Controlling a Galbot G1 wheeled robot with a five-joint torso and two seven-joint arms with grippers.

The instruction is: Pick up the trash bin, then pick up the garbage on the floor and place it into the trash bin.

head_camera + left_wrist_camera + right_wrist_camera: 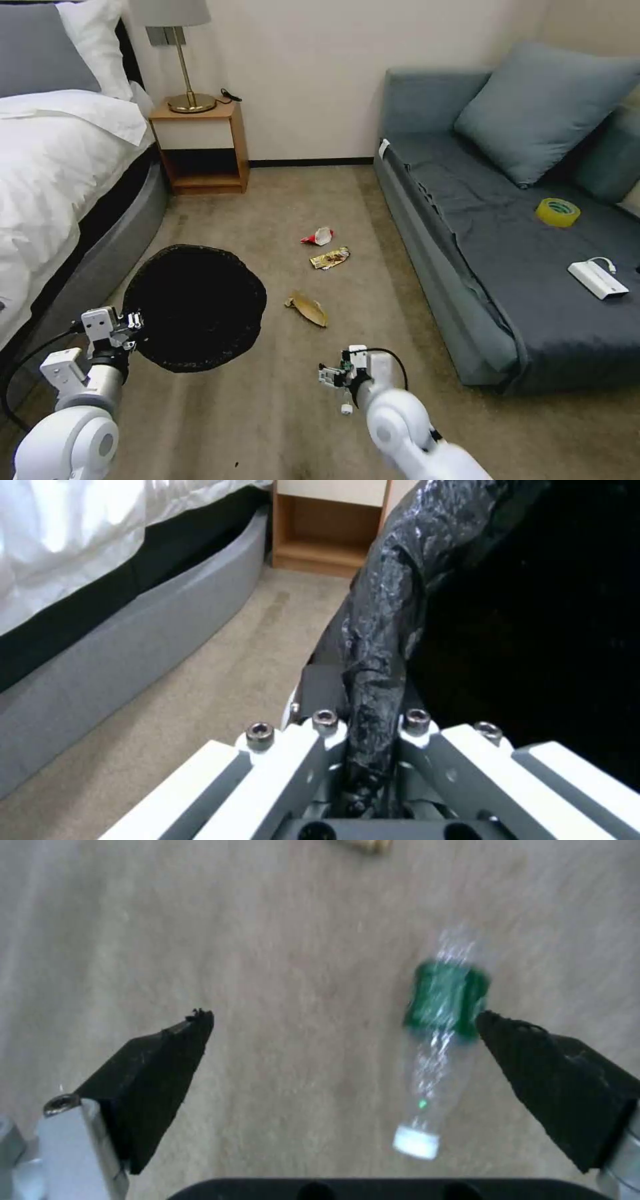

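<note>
The trash bin (193, 307), lined with a wrinkly black bag, hangs above the carpet at the left. My left gripper (130, 325) is shut on its near rim, and the left wrist view shows the bag-covered rim (377, 645) pinched in the left gripper (370, 722). My right gripper (332, 377) is low over the carpet and open. In the right wrist view a clear bottle with a green label (440, 1040) lies on the floor inside the right gripper (345, 1016), close to one finger (553, 1075). A brown peel (308, 309), a gold wrapper (330, 257) and a red-and-white wrapper (319, 237) lie farther ahead.
A bed (60, 167) runs along the left, with a wooden nightstand (200, 143) and lamp behind it. A grey sofa (507, 267) on the right carries a yellow tape roll (557, 212), a white box with a cable (597, 279) and a cushion (543, 107).
</note>
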